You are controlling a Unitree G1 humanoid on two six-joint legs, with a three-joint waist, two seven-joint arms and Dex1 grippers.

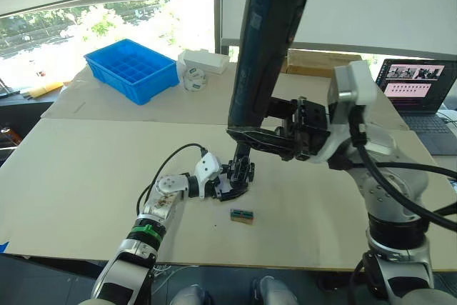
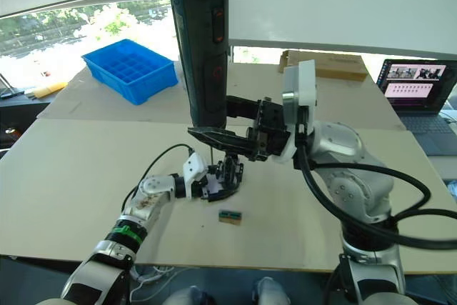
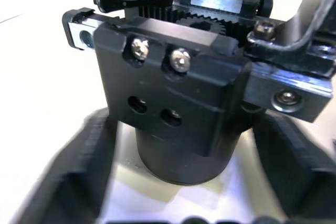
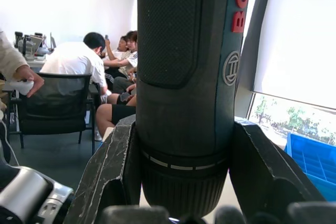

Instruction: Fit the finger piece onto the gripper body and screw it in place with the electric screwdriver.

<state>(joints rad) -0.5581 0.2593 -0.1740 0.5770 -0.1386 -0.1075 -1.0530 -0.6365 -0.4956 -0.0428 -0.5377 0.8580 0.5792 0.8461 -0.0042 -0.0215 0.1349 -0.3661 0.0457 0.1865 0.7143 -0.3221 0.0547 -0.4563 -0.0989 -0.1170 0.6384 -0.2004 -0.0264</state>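
Observation:
My left gripper (image 1: pixel 227 182) is opening around the round base of the small black gripper body (image 1: pixel 237 175), which rests on the table (image 1: pixel 86 176). In the left wrist view both fingers (image 3: pixel 68 171) flank that base (image 3: pixel 184 150), below a bracket with two screws. My right gripper (image 1: pixel 263 138) is shut on the electric screwdriver (image 1: pixel 270 41), a thick black tool held upright. Its thin bit (image 2: pixel 212 153) points down onto the top of the gripper body. I cannot tell the finger piece apart from the black body.
A small green-brown block (image 1: pixel 241 215) lies just in front of the body. At the back stand a blue bin (image 1: pixel 132 69), a white box (image 1: pixel 203 61), a tape roll (image 1: pixel 193 80), a cardboard box (image 1: pixel 321 62) and a laptop (image 1: pixel 418 87). People (image 4: pixel 79 61) sit beyond.

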